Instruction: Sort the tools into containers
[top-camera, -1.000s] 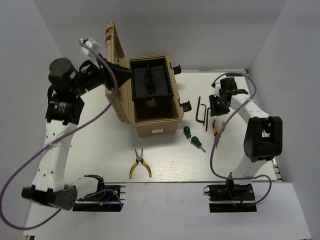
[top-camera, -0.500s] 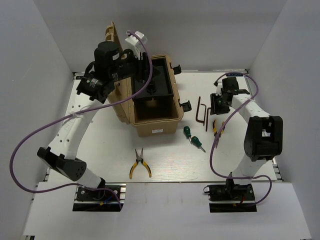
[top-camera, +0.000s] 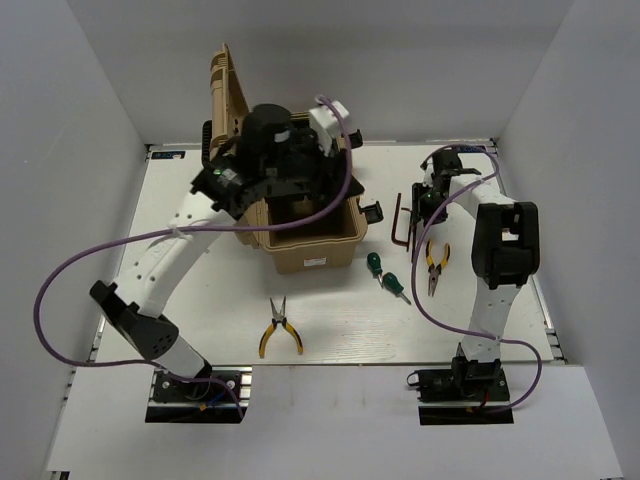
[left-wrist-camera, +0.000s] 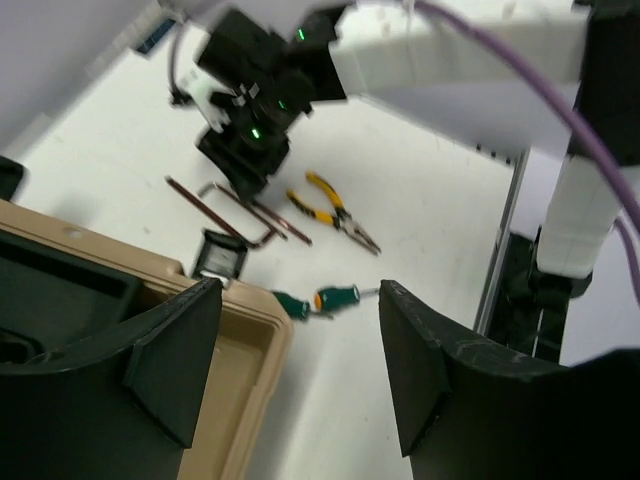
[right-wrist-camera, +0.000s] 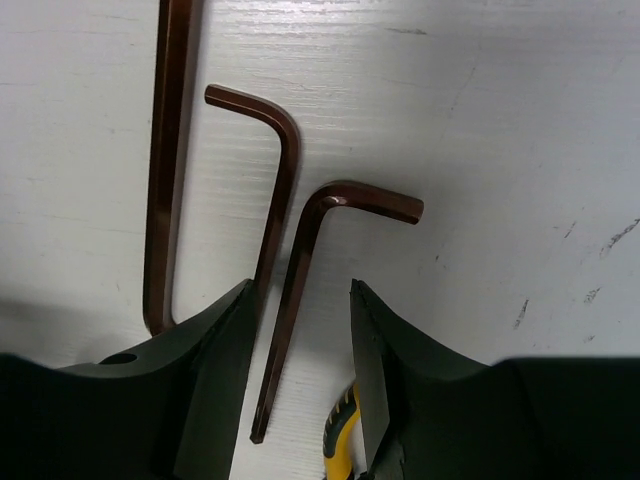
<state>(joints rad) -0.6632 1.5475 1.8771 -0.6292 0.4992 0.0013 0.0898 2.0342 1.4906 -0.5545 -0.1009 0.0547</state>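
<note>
The left gripper (left-wrist-camera: 298, 300) is hanging with its jaws apart and nothing between them, above the right part of the toolbox (top-camera: 310, 250). The toolbox is standing in the upper middle of the overhead frame, its lid (top-camera: 224, 95) tipped back to the left. A black tray (left-wrist-camera: 60, 300) is sitting inside. The arm is covering most of the interior from above, so whether any tool is lying in there cannot be told.

Below the toolbox, at lower centre, a pair of pliers (top-camera: 279, 330) is lying on the tabletop (top-camera: 340, 330) with its yellow handles toward the bottom edge. To the right, just off the toolbox's front corner, two green-handled screwdrivers (top-camera: 375, 264) are lying side by side. Further right, the brown hex keys (top-camera: 400, 222) are lying close together.

The right gripper (right-wrist-camera: 300, 290) is reaching down over them. Its jaws are apart and straddling the long leg of one hex key (right-wrist-camera: 330, 195), with bare tabletop showing on either side of the shaft, so nothing is clamped. A second pair of pliers (top-camera: 434, 262) is lying just below that gripper.

As a judgement, the sorting is barely under way. Every tool in view is resting on the tabletop outside the toolbox, and neither gripper is carrying anything. The hex key looks like the next pickup, with the screwdrivers and both pairs of pliers left after it.
</note>
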